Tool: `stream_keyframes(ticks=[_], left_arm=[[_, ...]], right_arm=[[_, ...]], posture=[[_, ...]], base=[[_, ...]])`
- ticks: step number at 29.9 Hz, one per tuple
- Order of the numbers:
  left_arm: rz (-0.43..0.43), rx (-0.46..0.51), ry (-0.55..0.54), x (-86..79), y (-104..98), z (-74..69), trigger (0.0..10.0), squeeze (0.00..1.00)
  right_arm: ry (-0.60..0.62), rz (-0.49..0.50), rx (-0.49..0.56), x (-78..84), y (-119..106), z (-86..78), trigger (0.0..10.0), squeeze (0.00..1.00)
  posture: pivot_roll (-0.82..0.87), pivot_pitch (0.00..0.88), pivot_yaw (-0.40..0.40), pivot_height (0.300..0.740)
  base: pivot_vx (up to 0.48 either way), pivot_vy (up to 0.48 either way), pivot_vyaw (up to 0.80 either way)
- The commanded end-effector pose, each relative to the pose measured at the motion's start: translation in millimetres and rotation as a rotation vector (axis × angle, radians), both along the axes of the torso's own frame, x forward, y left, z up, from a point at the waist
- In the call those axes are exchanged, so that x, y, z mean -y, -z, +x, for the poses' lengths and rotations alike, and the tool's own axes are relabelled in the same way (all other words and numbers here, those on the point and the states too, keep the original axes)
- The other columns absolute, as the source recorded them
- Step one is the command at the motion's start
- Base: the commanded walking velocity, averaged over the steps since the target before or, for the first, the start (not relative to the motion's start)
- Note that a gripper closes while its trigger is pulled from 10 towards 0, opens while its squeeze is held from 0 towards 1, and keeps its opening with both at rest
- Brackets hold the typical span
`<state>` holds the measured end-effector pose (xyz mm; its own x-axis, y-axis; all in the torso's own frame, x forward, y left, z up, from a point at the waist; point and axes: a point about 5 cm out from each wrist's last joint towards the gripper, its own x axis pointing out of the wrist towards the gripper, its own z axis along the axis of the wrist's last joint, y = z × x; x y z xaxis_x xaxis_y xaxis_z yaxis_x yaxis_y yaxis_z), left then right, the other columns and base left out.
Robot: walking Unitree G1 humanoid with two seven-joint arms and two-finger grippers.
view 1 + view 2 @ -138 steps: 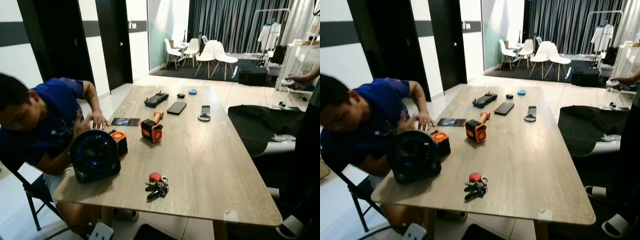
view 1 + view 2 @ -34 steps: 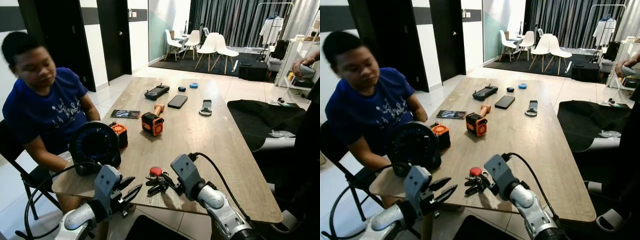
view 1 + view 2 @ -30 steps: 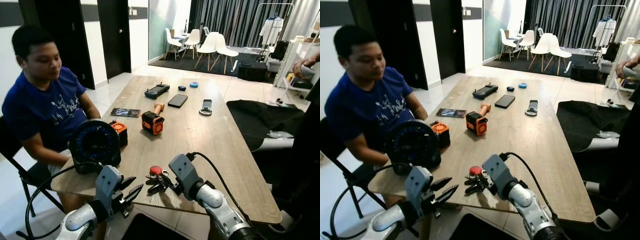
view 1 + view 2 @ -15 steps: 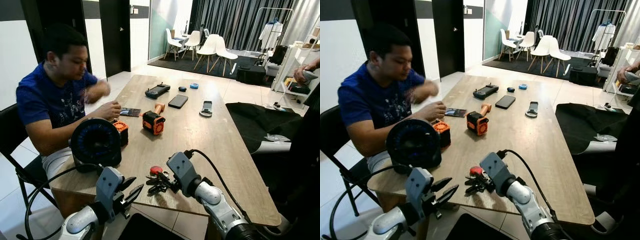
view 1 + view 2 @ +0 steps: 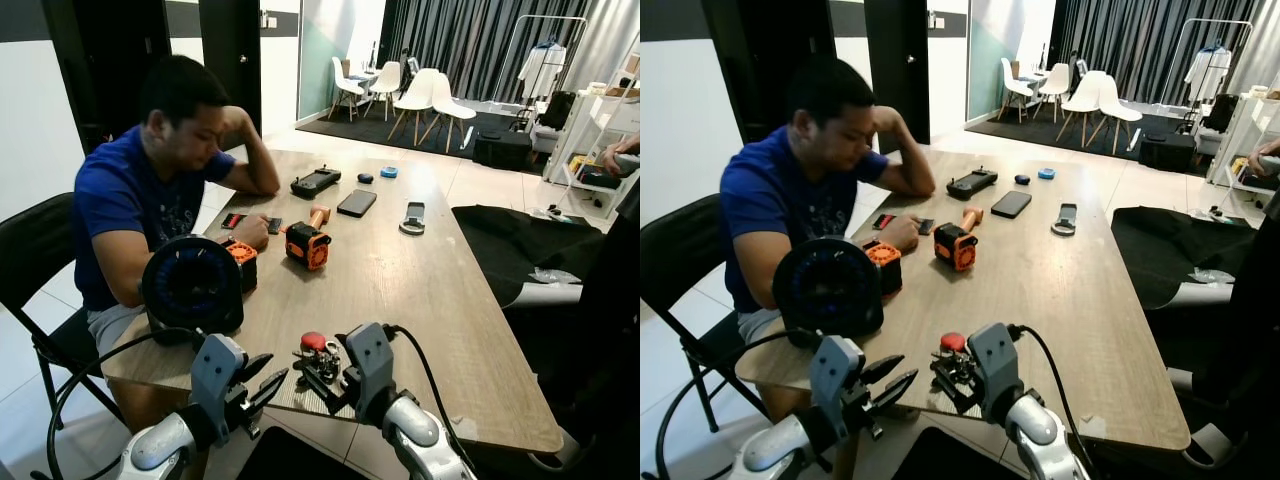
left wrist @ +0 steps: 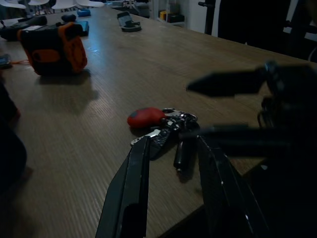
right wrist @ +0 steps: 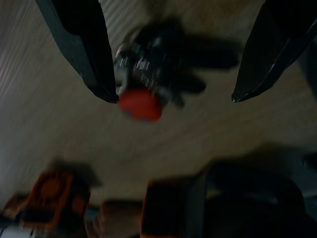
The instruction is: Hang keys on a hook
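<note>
A bunch of keys (image 5: 318, 352) with a red fob (image 5: 313, 341) lies on the wooden table (image 5: 430, 290) close to its front edge. My right gripper (image 5: 320, 380) hangs just over the bunch, open; in the right wrist view its two fingers (image 7: 84, 49) stand wide on either side of the blurred keys (image 7: 156, 62) and red fob (image 7: 140, 105). My left gripper (image 5: 263, 377) is open at the table's front edge, left of the keys. The left wrist view looks along its fingers (image 6: 131, 193) at the keys (image 6: 171, 131).
A person in a blue shirt (image 5: 130, 215) sits at the table's left side on a black chair (image 5: 35, 270), one hand by a phone. A round black fan (image 5: 190, 287), orange boxes (image 5: 306, 246), a phone (image 5: 355, 203) and a controller (image 5: 314, 182) lie farther back.
My right wrist has turned and come up and out over the table, its fingers now straddling the keys. The person has sat up and propped an elbow on the table.
</note>
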<state>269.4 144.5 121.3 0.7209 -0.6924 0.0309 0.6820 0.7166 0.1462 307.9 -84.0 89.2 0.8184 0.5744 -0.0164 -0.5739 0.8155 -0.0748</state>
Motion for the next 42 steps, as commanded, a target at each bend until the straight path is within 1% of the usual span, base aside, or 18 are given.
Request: stream_keyframes(ticks=[1, 3, 7, 10, 11, 19, 24, 33, 42], left_arm=[[0.0, -0.012, 0.021, 1.1, 0.3, -2.5, 10.0, 0.0], [0.0, -0.011, 0.027, 2.0, -0.6, -1.8, 10.0, 0.0], [-0.005, -0.016, 0.044, 3.6, -1.8, -1.5, 10.0, 0.0], [-0.005, -0.016, 0.047, 4.0, -2.0, -1.6, 10.0, 0.0], [-0.006, -0.017, 0.047, 4.3, -2.0, -1.7, 10.0, 0.0], [-0.006, -0.021, 0.041, 4.9, -1.7, -1.4, 10.0, 0.0], [0.0, -0.024, 0.039, 4.8, -1.3, -0.5, 10.0, 0.0], [0.01, -0.027, 0.025, 3.4, -0.8, 1.0, 10.0, 0.0], [0.021, -0.026, 0.023, 3.0, -0.2, 1.7, 10.0, 0.0]], right_arm=[[0.023, 0.01, -0.034, 2.6, 4.4, -1.8, 10.0, 0.0], [0.048, 0.013, -0.049, 5.5, 5.3, -0.6, 10.0, 0.0], [0.098, -0.005, -0.05, 12.2, 0.2, 5.5, 10.0, 0.0], [0.116, -0.013, -0.053, 14.8, -0.8, 7.5, 10.0, 0.0], [0.135, -0.018, -0.059, 18.3, -1.4, 9.6, 10.0, 0.0], [0.157, -0.052, -0.068, 26.6, -2.8, 16.3, 10.0, 0.0], [0.136, -0.093, -0.083, 27.0, -3.4, 22.5, 10.0, 0.0], [0.122, -0.129, -0.103, 25.5, -4.5, 29.8, 10.0, 0.0], [0.107, -0.146, -0.102, 23.3, -3.7, 31.1, 10.0, 0.0]], posture=[[0.05, 0.05, -0.026, 0.74], [0.04, 0.052, -0.022, 0.74], [0.04, 0.055, -0.02, 0.74], [0.04, 0.056, -0.02, 0.74], [0.04, 0.056, -0.02, 0.74], [0.04, 0.058, -0.017, 0.74], [0.05, 0.058, -0.019, 0.74], [0.05, 0.053, -0.019, 0.74], [0.05, 0.052, -0.02, 0.74]], base=[[0.0, 0.0, 0.0], [0.0, 0.0, 0.0], [0.0, 0.0, 0.0], [0.0, 0.0, 0.0], [0.0, 0.0, 0.0], [0.0, 0.0, 0.0], [0.0, 0.0, 0.0], [0.0, 0.0, 0.0], [0.0, 0.0, 0.0]])
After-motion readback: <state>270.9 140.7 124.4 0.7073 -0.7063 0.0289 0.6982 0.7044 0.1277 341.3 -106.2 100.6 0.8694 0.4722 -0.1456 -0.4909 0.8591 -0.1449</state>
